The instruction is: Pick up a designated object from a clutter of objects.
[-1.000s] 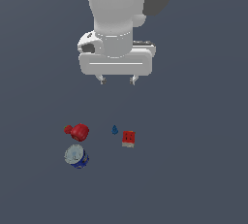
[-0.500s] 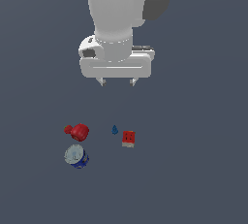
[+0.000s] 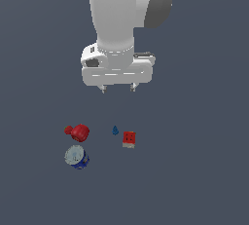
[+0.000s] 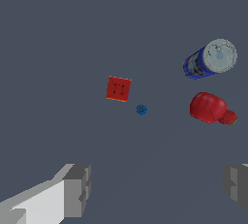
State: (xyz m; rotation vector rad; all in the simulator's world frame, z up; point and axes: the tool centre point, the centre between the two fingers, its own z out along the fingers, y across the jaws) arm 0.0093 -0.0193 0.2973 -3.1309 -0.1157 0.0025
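Puzzle cube (image 3: 129, 139) sits on the flat grey floor (image 3: 204, 170), red gridded face up, untouched, out at the exterior view's right end of the little scatter. Just beside it, toward the exterior view's left, stands the tiny blue cone (image 3: 115, 130), close but not touching. Well apart from those two, farther to the exterior view's left, lies the red rounded lumpy object (image 3: 78, 132), and right next to it the blue-and-white can (image 3: 76, 157) stands upright, its pale round end facing up toward the camera.

Up above, the white Panda arm (image 3: 121, 19) hangs over the scene with the gripper (image 3: 117, 88) well clear of everything, holding nothing. From the wrist view the fingers (image 4: 77, 189) are spread wide, one at each side of the picture, with bare floor between them. In that same view the cube (image 4: 118, 88) shows its red squared face, the cone (image 4: 141, 109) sits just beside it, and the can (image 4: 209, 59) and the red lump (image 4: 210, 108) lie off together, well apart from the cube.
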